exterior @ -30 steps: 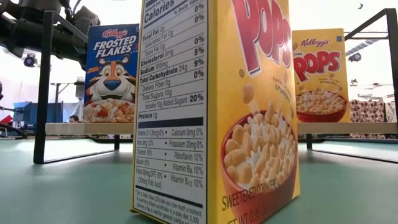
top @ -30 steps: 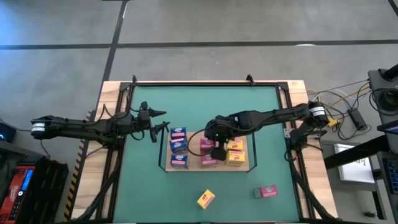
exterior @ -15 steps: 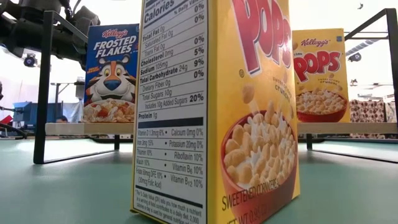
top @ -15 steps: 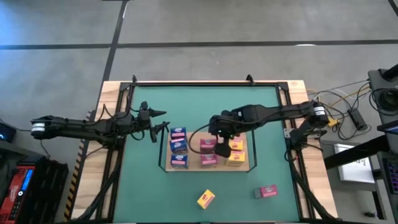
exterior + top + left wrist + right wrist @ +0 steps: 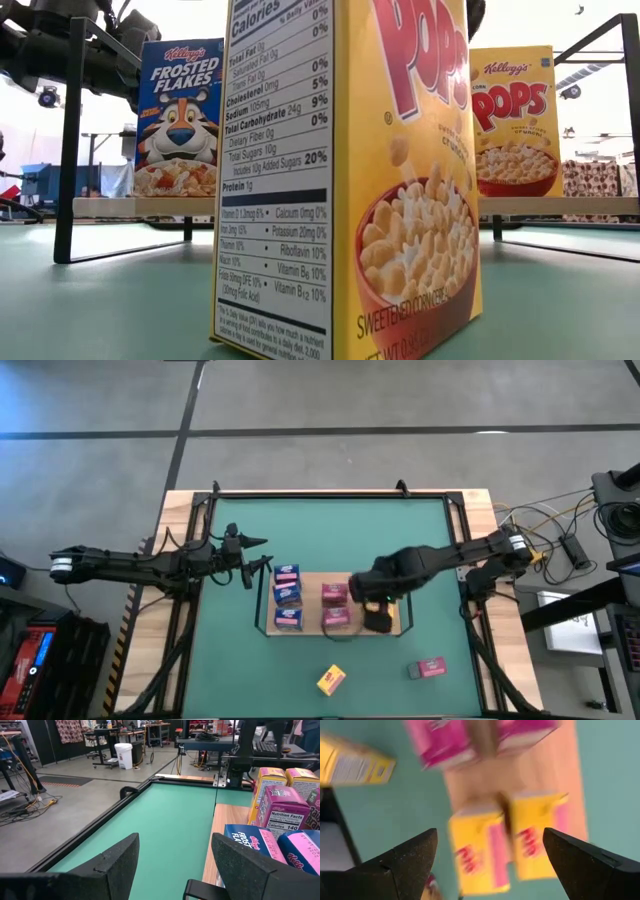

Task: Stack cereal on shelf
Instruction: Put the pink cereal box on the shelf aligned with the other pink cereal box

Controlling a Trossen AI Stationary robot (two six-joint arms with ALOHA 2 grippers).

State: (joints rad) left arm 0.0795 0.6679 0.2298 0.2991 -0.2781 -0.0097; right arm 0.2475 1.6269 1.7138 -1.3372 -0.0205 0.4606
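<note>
High view: the shelf [image 5: 312, 586], a light-wood board with black rails, lies at the middle of the green table [image 5: 330, 530]. On it stand blue Frosted Flakes boxes [image 5: 287, 596] toward the left and pink boxes [image 5: 335, 605] at the centre; the yellow Corn Pops boxes [image 5: 506, 844] on its right part are hidden here by the right arm and show in the right wrist view, where two stand side by side on the wood. The right pincer [image 5: 378, 616] hangs above these yellow boxes with its fingers [image 5: 407, 862] spread wide and holding nothing. The left pincer [image 5: 252, 567] waits just beside the shelf's left edge, over the green surface; its fingers [image 5: 117, 865] stand apart and empty. Off the shelf, a loose yellow Corn Pops box [image 5: 331, 679] rests near the table's front edge, and a loose pink box [image 5: 430, 668] lies to its right, well apart from it.
</note>
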